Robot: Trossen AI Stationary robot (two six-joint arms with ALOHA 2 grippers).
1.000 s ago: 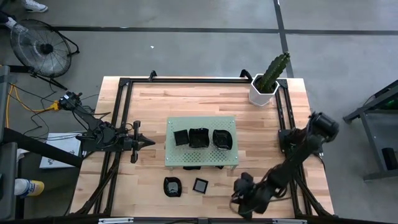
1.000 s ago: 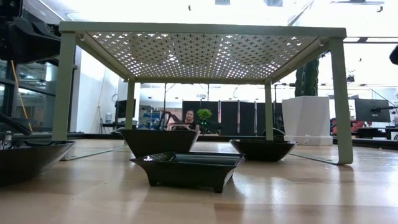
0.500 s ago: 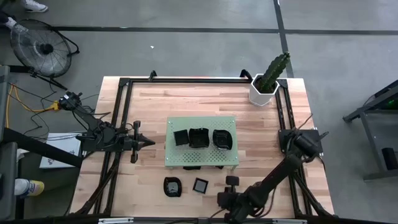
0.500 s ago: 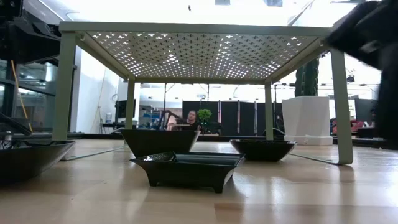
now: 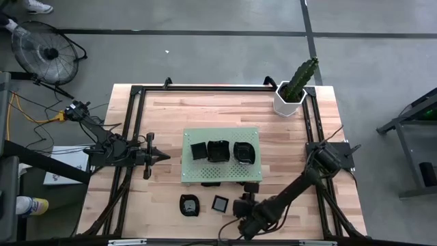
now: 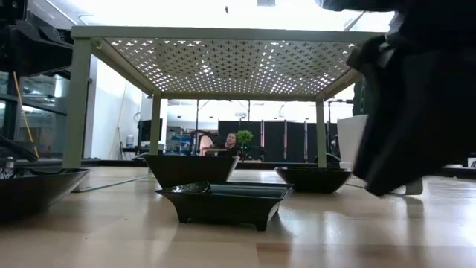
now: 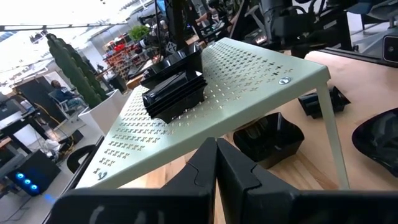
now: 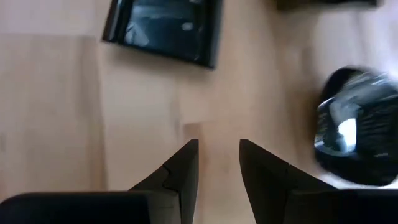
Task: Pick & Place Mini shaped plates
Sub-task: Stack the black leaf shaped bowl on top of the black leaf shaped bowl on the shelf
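Near square plate (image 5: 220, 203) — right end effector (image 5: 240, 207), parted

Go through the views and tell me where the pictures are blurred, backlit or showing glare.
Low view: the right arm's hand is a smeared dark mass, and the bright room behind silhouettes the small glossy black dishes under the pale green perforated board. Right wrist view: the round black dish is streaked, with a white glare spot. High view: evenly lit and sharp.

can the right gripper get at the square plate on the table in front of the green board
Probably yes. The right gripper, open and empty, hangs beside the square plate on bare wood, with nothing between them.
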